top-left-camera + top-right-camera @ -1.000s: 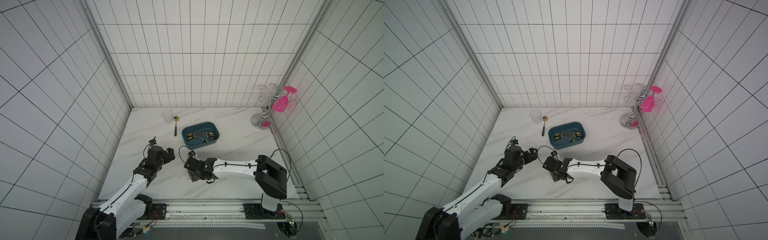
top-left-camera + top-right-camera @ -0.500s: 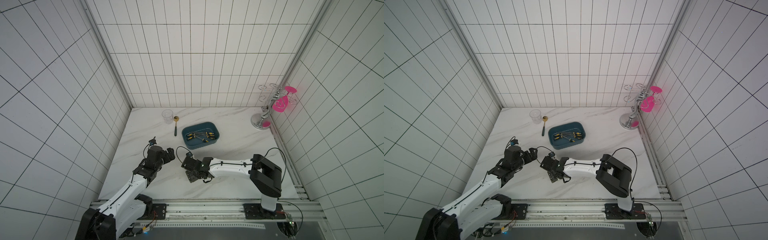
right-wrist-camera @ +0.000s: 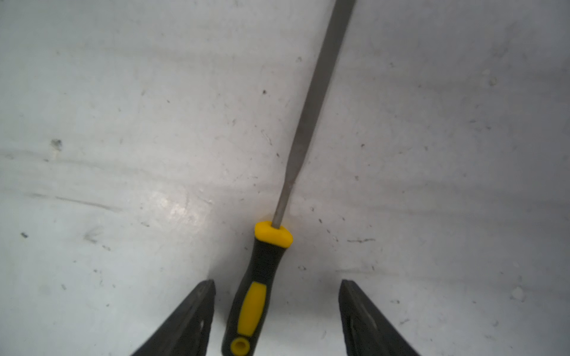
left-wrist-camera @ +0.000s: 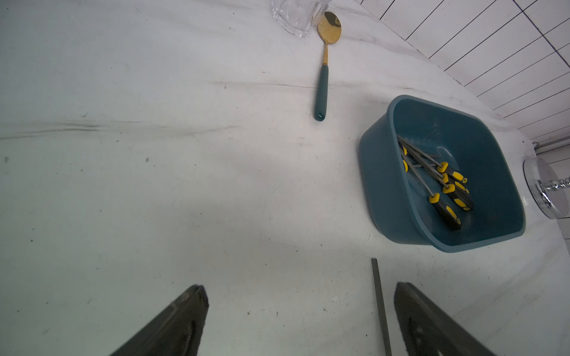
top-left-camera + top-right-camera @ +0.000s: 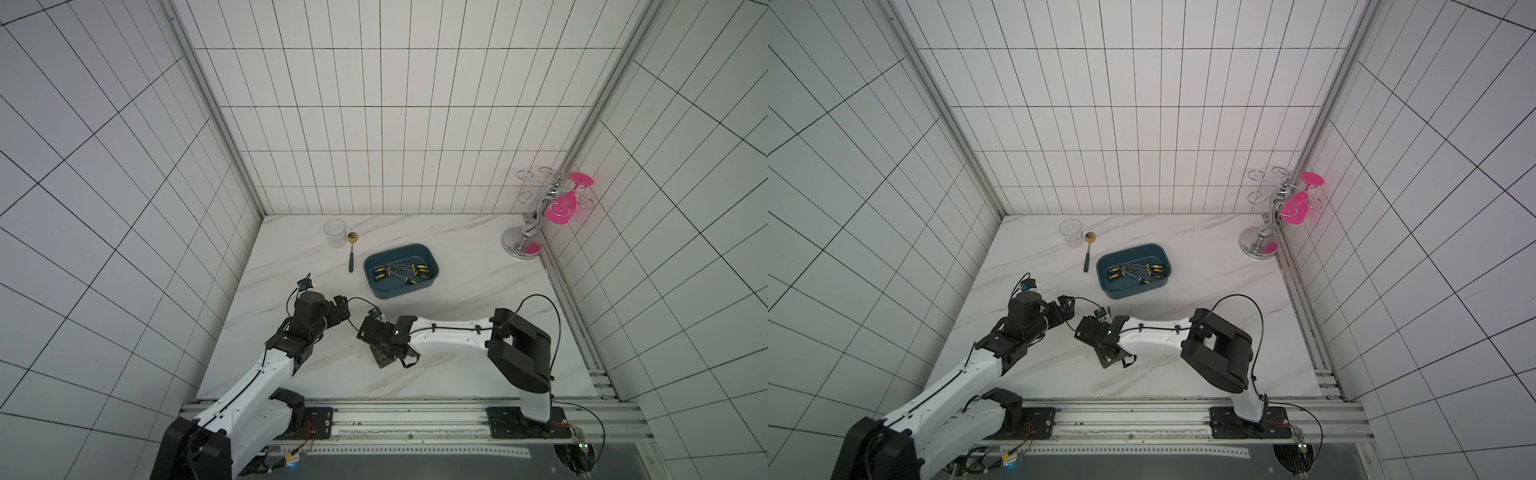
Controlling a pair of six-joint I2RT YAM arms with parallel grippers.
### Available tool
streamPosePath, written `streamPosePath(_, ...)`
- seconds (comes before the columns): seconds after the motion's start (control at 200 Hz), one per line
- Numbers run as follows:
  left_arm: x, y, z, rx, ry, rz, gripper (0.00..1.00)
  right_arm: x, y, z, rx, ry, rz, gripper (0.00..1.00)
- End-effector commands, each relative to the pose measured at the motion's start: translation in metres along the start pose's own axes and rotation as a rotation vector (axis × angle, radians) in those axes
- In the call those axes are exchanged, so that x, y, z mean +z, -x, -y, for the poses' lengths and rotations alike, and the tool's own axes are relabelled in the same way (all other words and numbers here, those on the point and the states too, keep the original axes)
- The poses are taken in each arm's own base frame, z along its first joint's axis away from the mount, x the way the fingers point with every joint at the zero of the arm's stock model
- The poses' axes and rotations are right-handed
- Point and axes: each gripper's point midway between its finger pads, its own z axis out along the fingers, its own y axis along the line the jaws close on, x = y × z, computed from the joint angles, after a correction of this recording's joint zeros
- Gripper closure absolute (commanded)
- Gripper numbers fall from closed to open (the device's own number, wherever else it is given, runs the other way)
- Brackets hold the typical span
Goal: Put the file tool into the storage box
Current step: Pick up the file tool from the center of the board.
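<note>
Leftward goes my right arm, and the right claw (image 3: 276, 282) now straddles the black-and-yellow handle of the file tool (image 3: 303, 135), jaws apart with a gap on either side. That file lies flat on the bench (image 5: 478, 291), apart from the storage box (image 5: 397, 293). My left claw (image 4: 299, 289) hangs wide.

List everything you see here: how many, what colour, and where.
storage box: one, dark teal, mid-table
files: several, black-yellow handles, crossed inside the box
loose file: one, same handle colours, flat on the table
glass: one, clear, near the back wall
spoon: one, gold with teal handle, between glass and box
rack: one, chrome, back corner, pink glass hanging on it
left gripper: one, black, open above the table
right gripper: one, black, open astride the loose file's handle
</note>
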Motion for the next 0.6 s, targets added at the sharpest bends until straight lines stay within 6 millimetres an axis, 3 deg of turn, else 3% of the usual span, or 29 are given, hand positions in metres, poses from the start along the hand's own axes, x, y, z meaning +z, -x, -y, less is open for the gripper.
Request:
streamPosePath(0.0, -0.003, 0.005, 0.001, -0.002, -0.003, 0.011, 0.01, 0.004, -0.006, 0.003, -0.002, -0.045, -0.024, 0.36)
streamPosePath(0.44, -0.002, 0.005, 0.001, -0.002, -0.003, 0.012, 0.02, -0.010, -0.004, 0.022, 0.003, -0.098, 0.036, 0.71)
streamPosePath(0.595, -0.002, 0.005, 0.001, -0.003, -0.003, 0.012, 0.01, -0.020, -0.002, 0.030, 0.004, -0.114, 0.067, 0.87)
